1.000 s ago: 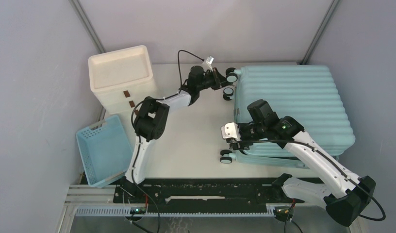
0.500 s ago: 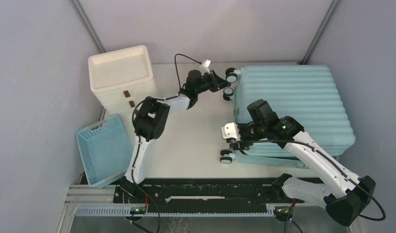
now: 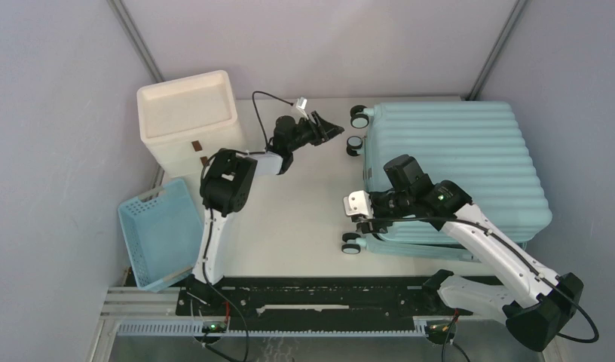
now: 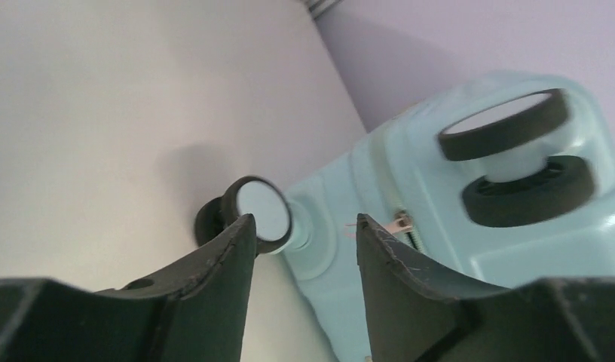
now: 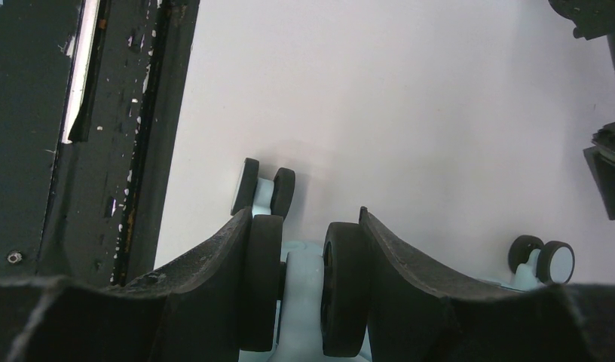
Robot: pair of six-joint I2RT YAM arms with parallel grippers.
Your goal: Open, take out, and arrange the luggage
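One luggage (image 3: 455,166) lies flat on the right half of the table (image 3: 304,219), with its four wheels facing the middle. The right gripper (image 5: 304,226) is closed partway round a double wheel (image 5: 302,290) at the case's near-left corner, one finger pressed against each tyre. The left gripper (image 3: 328,130) hangs just short of the far wheels (image 3: 358,117), its fingers half apart with nothing between them. A white drawer unit (image 3: 188,113) and a blue basket (image 3: 157,234) stand at the left.
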